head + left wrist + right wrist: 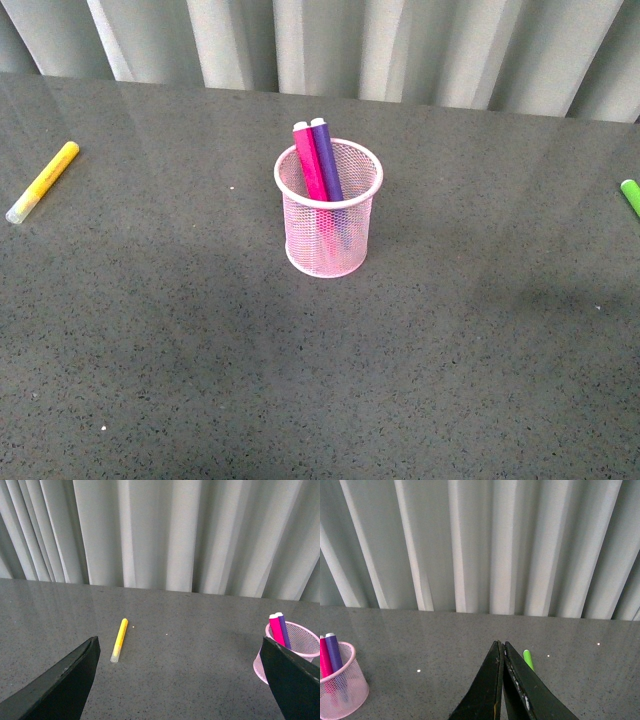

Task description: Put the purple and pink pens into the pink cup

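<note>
a dark grey speckled table (200, 380) fills the front view, with a pale pleated curtain (330, 40) hanging along its far edge. neither arm shows in that view.

near the middle of the table stands the pink cup (328, 225), upright, its mesh wall letting the pens show through. both task pens are inside it, leaning side by side toward the far rim: the pink pen (309, 160) on the left and the purple pen (325, 158) touching it on the right, their pale tops sticking up above the rim.

the left gripper (182, 680) has its two black fingers (65, 685) spread wide apart, holding nothing, raised above the table with the cup just beside one finger in its own view. the right gripper (502, 652) has its fingers pressed together with nothing between them.

a yellow marker (42, 181) lies flat well to the left of the cup. a green marker (631, 196) lies at the right edge, only partly in view.
</note>
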Tool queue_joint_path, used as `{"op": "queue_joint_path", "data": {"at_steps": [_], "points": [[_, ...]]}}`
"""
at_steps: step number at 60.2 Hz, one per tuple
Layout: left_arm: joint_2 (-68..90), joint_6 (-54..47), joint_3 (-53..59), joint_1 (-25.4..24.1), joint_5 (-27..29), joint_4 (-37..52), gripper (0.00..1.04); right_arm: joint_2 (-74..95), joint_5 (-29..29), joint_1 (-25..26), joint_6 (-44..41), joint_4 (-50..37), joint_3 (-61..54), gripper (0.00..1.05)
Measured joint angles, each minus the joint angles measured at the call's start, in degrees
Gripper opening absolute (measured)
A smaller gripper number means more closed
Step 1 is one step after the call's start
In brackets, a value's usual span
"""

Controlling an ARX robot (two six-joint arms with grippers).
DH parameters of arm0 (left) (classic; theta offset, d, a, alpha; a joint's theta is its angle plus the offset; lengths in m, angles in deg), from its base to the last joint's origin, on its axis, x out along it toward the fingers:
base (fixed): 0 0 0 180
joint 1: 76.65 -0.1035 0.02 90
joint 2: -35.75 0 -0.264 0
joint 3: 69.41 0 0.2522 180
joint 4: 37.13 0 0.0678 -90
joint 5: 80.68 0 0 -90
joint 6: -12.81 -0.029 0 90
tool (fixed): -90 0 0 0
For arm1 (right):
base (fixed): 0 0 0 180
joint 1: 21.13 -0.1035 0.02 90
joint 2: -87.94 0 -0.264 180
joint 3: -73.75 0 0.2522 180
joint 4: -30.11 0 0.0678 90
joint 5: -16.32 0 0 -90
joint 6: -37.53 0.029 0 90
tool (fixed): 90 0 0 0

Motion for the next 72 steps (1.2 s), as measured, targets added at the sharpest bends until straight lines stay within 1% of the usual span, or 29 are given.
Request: {"op": "queue_joint_path", "data": {"at_steps": [16, 39, 41, 43, 45, 71, 72], "points": [[0.0, 0.0, 0.0, 0.0, 0.0, 0.0, 0.98, -6.7, 0.0, 0.0, 0.0, 6.4, 0.0, 0.03], [0.0, 0.0, 0.0, 0.0, 0.0, 0.0, 0.98, -13.7, 0.0, 0.0, 0.0, 13.5, 0.0, 0.03], [0.0, 0.0, 0.0, 0.0, 0.0, 0.0, 0.98, -15.7, 0.0, 0.0, 0.0, 15.6, 0.0, 0.03], [0.0, 0.0, 0.0, 0.0, 0.0, 0.0, 0.98, -19.7, 0.0, 0.0, 0.0, 21.3, 0.0, 0.03], [0.0, 0.0, 0.0, 0.0, 0.1, 0.0, 0.98, -22.3, 0.0, 0.0, 0.0, 23.5, 0.0, 0.03], [0.0, 0.0, 0.0, 0.0, 0.0, 0.0, 0.98, -23.7, 0.0, 0.0, 0.0, 23.8, 0.0, 0.03], [0.0, 0.0, 0.0, 0.0, 0.0, 0.0, 0.98, -23.7, 0.0, 0.0, 0.0, 23.8, 0.0, 0.05]]}}
